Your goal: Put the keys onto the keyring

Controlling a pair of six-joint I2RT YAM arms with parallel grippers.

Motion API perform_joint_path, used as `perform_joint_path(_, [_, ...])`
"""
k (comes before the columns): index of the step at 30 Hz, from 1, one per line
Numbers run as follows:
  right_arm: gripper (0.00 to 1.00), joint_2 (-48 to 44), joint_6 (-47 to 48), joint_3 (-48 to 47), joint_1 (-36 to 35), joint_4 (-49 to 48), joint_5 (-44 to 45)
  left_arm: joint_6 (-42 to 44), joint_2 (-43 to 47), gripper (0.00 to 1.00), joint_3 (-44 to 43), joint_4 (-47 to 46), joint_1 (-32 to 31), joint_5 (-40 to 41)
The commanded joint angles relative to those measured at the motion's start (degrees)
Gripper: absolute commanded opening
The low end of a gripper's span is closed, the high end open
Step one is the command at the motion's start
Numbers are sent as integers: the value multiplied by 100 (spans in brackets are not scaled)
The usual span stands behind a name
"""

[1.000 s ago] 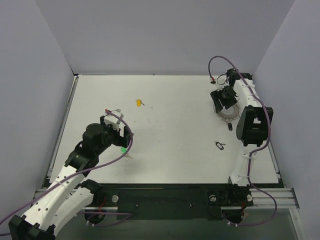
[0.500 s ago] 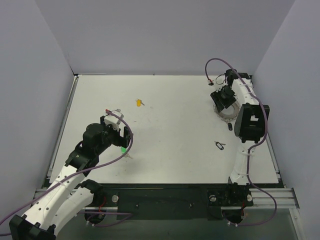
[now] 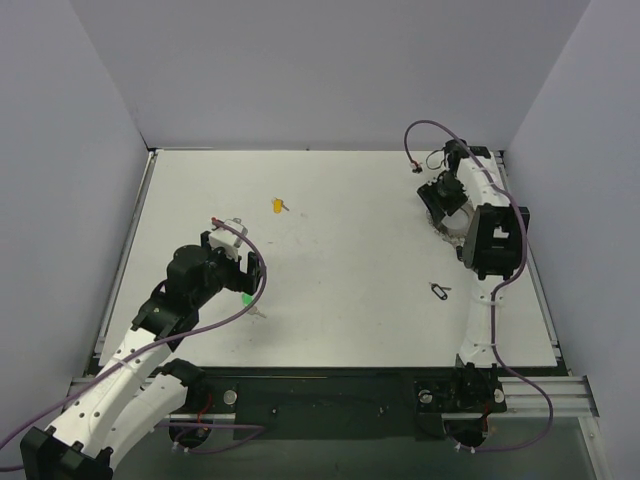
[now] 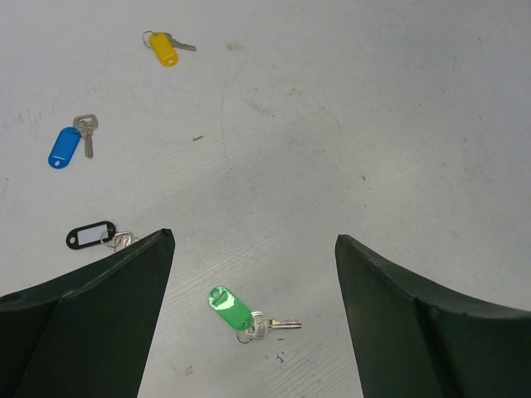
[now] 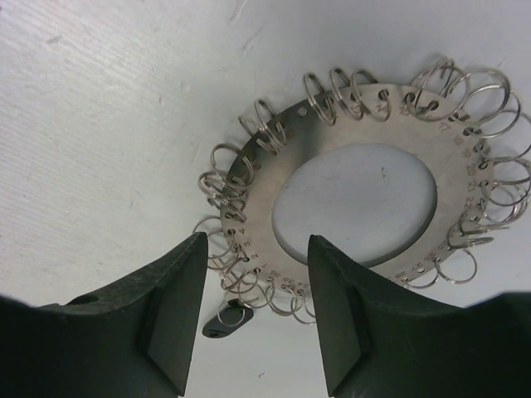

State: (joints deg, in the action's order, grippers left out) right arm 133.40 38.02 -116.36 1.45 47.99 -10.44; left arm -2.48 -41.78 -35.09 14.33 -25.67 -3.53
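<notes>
Right wrist view: the flat silver metal keyring (image 5: 348,124), a disc with a round opening and many small wire loops along its rim, lies on the white table (image 5: 99,108). The right gripper (image 5: 255,245) hangs over its near edge. Its two black fingers are apart, and a part of the rim with loops is between them; they are not clenched on it, though I cannot tell if they touch the loops. A small black tag (image 5: 226,322) shows just beside the rim, near the fingers.

On the left wrist view, the left gripper (image 4: 254,239) is spread wide and holds nothing. A small silver key with green plastic tag (image 4: 241,313) lies on the table well below, seen between its fingers, touching neither. Farther away lie a silver key with blue tag (image 4: 65,147) and a silver key with yellow tag (image 4: 164,47), well apart. The key of a black tag with white label (image 4: 90,235) is partly hidden by one finger.
</notes>
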Motion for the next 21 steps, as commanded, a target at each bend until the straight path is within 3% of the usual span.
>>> perform_joint_path(1, [47,230,92,-361,-101,202,209,46,-14,89,20,-308,53,-78])
perform_joint_path(11, [43,520,232,-695,-356,448,428,37,-32,89,20,-317,71,-104])
perform_joint_path(21, [18,547,390,-880,-549,703,420,46,-23,89,20,-325,106,-113])
